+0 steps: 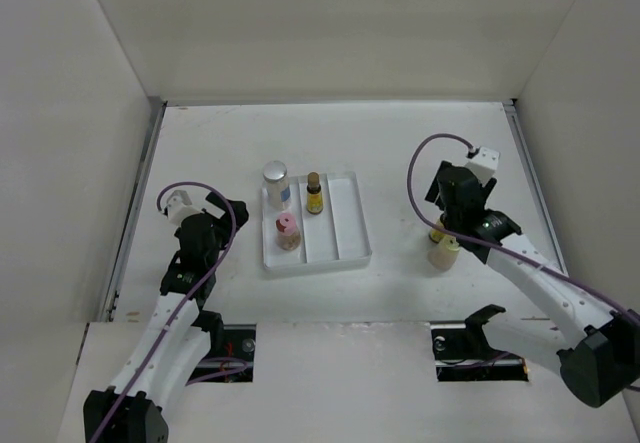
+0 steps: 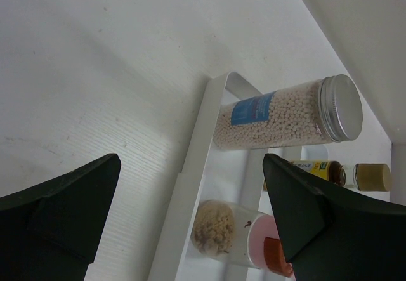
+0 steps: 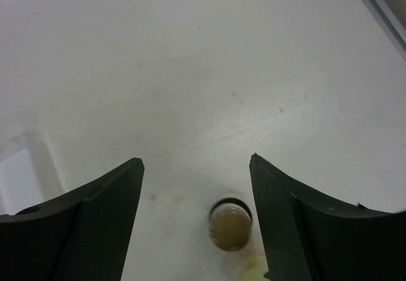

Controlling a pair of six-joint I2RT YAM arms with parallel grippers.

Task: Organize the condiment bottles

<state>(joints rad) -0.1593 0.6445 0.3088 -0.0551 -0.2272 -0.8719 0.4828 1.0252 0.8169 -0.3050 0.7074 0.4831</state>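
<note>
Top view, tray: white tray [image 1: 352,225] with three long compartments, mid-table [image 1: 420,143].
Top view, clear bottle: clear bottle [image 1: 276,185] with a silver cap and blue label, upright at the far end of the left compartment.
Top view, pink-capped bottle: pink-capped bottle [image 1: 288,233], upright at the near end of the same compartment.
Top view, dark bottles: first dark bottle [image 1: 314,194], yellow-labelled, in the middle compartment. Second dark bottle [image 1: 437,231] on the table right of the tray, mostly hidden under the right arm.
Top view, cream bottle: squat cream bottle [image 1: 444,253], just beside the second dark bottle.
Left wrist view, left jaws: wide apart, gripping nothing, at the tray's left rim [image 2: 196,157].
Left wrist view, contents: the clear bottle [image 2: 279,115] is full of pale beads. The pink-capped bottle [image 2: 231,235] holds a tan clump.
Right wrist view, right jaws: parted, gripping nothing, above the second dark bottle [image 3: 228,225], whose round tan cap is clear of both.
</note>
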